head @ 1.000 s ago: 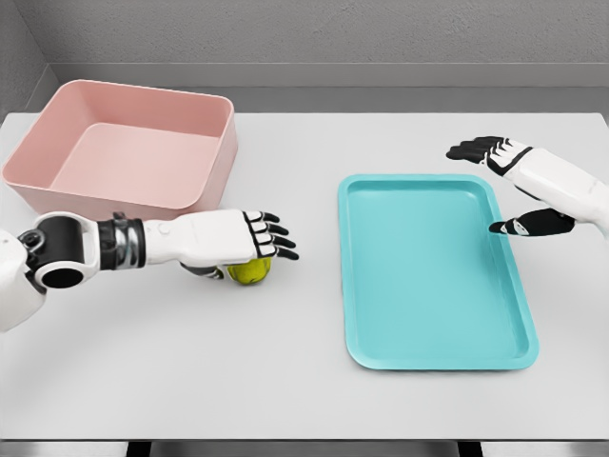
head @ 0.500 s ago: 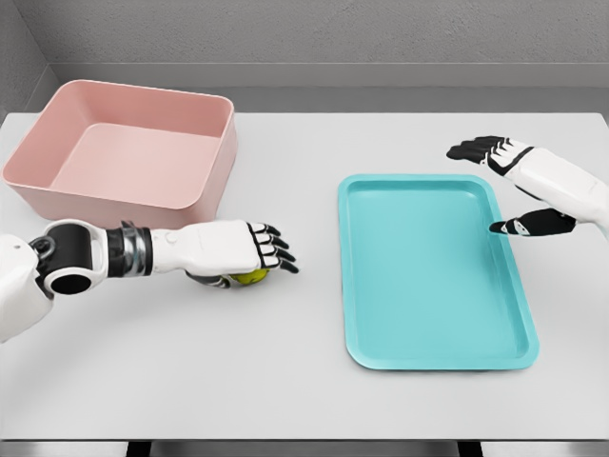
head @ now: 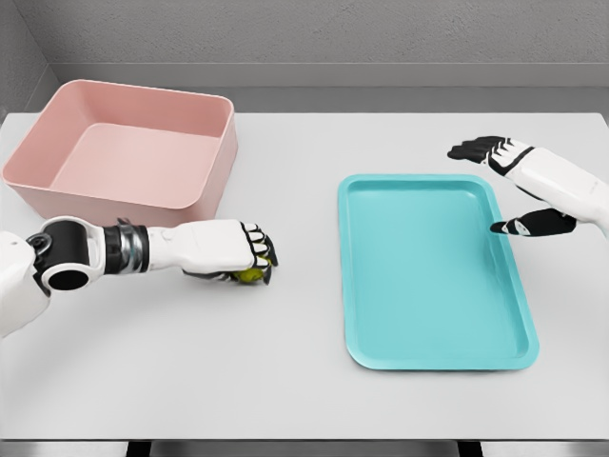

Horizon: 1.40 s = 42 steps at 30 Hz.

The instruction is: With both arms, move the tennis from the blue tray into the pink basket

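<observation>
A yellow-green tennis ball point(head: 250, 275) lies on the white table between the pink basket point(head: 217, 162) and the blue tray point(head: 433, 276). My left hand point(head: 249, 262) covers it from above with the fingers curled down around it, so only a sliver of the ball shows. My right hand point(head: 502, 186) hovers at the tray's far right corner, fingers spread, holding nothing. Nothing lies in the tray or the basket.
The basket stands at the table's back left, just behind my left forearm point(head: 143, 249). The tray lies lengthwise on the right half of the table point(head: 304, 381). A grey wall runs behind the table's far edge.
My left hand's fingers went from stretched out over the ball to curled around it, and the hand drew back slightly to the left. The right hand stayed put.
</observation>
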Tool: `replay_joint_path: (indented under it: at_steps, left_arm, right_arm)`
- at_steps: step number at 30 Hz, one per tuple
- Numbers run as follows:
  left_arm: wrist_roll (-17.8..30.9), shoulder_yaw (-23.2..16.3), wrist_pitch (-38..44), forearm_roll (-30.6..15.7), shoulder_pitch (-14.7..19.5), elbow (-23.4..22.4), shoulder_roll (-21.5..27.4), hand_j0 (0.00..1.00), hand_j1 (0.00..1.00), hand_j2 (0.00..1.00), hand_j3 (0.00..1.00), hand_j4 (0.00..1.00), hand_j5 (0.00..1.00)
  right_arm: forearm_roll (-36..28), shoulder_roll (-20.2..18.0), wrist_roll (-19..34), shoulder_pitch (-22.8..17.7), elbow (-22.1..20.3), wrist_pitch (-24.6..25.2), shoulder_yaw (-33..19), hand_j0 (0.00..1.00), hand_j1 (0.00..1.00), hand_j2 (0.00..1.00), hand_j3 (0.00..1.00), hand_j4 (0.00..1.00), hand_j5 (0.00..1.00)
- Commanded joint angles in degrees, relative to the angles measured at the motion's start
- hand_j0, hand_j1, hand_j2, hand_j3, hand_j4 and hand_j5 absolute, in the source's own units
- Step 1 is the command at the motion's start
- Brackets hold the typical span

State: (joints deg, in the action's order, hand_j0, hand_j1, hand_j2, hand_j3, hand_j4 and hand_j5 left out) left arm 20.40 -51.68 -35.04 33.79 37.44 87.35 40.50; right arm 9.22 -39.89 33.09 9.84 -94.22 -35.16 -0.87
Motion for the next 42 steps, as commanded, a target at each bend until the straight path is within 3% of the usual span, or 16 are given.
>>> replay_joint_path:
  at_steps: [1, 26, 42]
  left_arm:
    - [0.16, 0.0, 0.04, -0.3, 0.09, 0.1, 0.02, 0.54, 0.54, 0.54, 0.54, 0.54, 0.54]
    - [0.16, -0.44, 0.04, -5.93, 8.0, 3.35, 0.9, 0.55, 0.55, 0.55, 0.55, 0.55, 0.55]
    - [0.07, 0.26, 0.04, -10.06, 13.53, 3.09, 6.0, 0.55, 0.55, 0.55, 0.55, 0.55, 0.55]
  right_arm:
    - [-0.43, -0.1, -0.04, 0.0, 0.0, 0.16, -0.01, 1.0, 1.0, 1.0, 1.0, 1.0, 1.0]
    - [-0.43, -0.1, -0.04, 0.0, 0.0, 0.16, -0.01, 1.0, 1.0, 1.0, 1.0, 1.0, 1.0]
    - [-0.43, -0.1, -0.04, 0.0, 0.0, 0.16, -0.01, 1.0, 1.0, 1.0, 1.0, 1.0, 1.0]
